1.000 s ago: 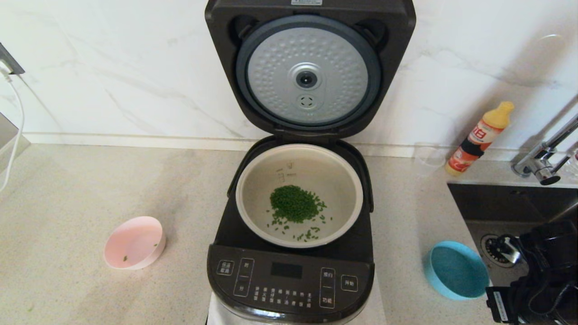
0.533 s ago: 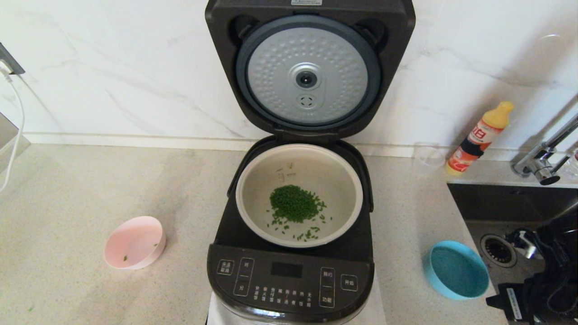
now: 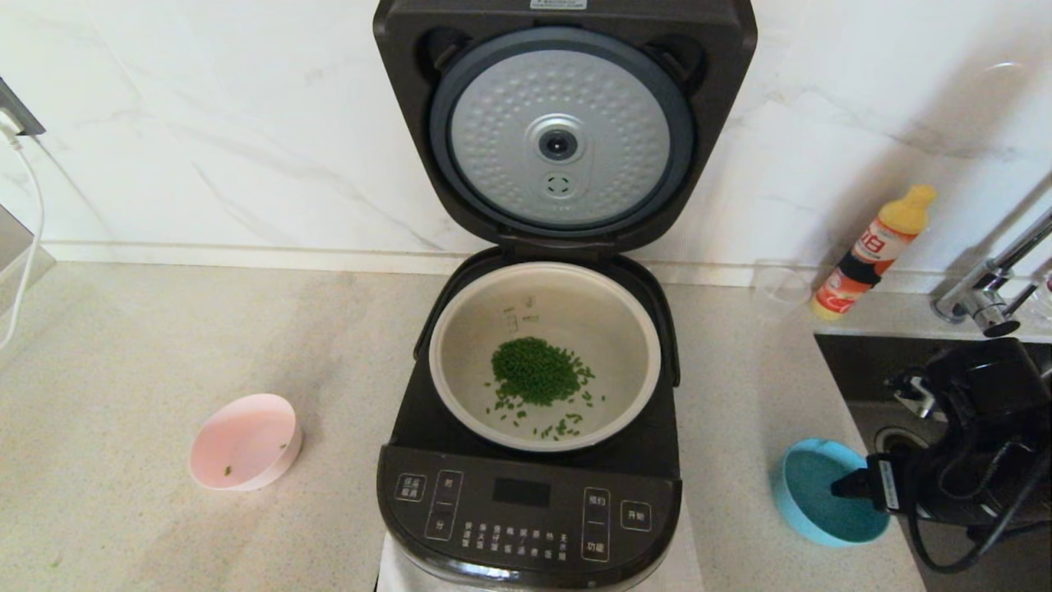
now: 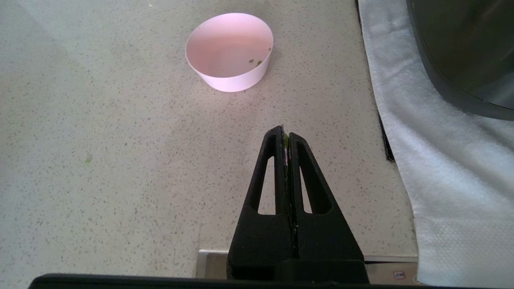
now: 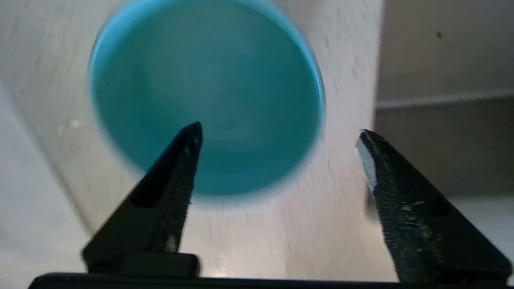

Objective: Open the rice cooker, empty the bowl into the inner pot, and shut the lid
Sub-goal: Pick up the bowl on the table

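Note:
The black rice cooker [image 3: 526,501] stands mid-counter with its lid [image 3: 559,136] raised, dimpled silver disc facing me. The inner pot [image 3: 575,308] holds a heap of green grains [image 3: 534,372]. A pink bowl [image 3: 244,441] [image 4: 229,48] sits left of the cooker with a few green bits inside. A blue bowl [image 3: 814,493] [image 5: 209,88] sits to the right and looks empty. My right gripper [image 3: 851,487] [image 5: 279,134] is open above that bowl's right rim, touching nothing. My left gripper [image 4: 284,134] is shut over bare counter near the pink bowl, a green speck caught at its tips.
A sink [image 3: 904,378] with a faucet [image 3: 986,292] lies right of the blue bowl. An orange bottle [image 3: 875,251] and a clear cup [image 3: 781,288] stand by the back wall. A white cloth [image 4: 421,140] lies under the cooker. A white cable [image 3: 29,230] hangs far left.
The right arm has swung up from the lower right corner toward the blue bowl, and its fingers now reach over the bowl's right rim. Bowls, cooker and left gripper have not moved.

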{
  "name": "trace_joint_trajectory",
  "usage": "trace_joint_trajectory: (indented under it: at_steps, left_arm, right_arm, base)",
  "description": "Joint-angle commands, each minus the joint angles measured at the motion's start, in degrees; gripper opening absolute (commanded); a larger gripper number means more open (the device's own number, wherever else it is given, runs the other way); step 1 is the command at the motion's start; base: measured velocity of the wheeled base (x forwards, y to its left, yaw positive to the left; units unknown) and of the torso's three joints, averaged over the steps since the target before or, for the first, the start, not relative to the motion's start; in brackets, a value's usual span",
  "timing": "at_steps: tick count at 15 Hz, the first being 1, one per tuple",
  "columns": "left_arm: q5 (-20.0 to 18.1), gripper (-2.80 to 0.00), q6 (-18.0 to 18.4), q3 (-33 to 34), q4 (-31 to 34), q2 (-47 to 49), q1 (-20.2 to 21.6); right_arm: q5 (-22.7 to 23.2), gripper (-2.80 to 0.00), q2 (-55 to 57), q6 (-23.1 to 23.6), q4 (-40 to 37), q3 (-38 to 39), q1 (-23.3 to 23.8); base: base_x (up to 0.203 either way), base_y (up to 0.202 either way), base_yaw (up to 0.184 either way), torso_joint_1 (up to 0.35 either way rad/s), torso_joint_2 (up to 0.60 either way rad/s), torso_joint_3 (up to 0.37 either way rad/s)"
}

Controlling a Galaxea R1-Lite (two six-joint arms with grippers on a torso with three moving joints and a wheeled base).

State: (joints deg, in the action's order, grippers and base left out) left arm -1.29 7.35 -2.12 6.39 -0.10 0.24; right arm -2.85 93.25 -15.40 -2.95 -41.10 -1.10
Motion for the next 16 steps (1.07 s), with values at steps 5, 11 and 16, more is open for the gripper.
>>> trace_joint_trajectory:
  at_steps: [5,11,16]
  left_arm:
    - [-0.02,-2.80,0.03,0.01,0.03,0.10,0.02]
    - [-0.02,-2.80,0.03,0.01,0.03,0.10,0.02]
    - [-0.02,-2.80,0.03,0.01,0.03,0.10,0.02]
  right_arm:
    - [-0.05,0.00,7.02,-0.68,4.69,-1.96,0.92]
    - [-0.05,-2.80,6.14,-1.04,4.27,-1.68,1.10]
    - [0.04,-2.80,5.37,-1.21,3.66,-1.36,1.01]
  base:
    - [0.000,0.000,0.000,0.000,0.00,0.000]
    - [0.000,0.000,0.000,0.000,0.00,0.000]
    - [0.000,0.000,0.000,0.000,0.00,0.000]
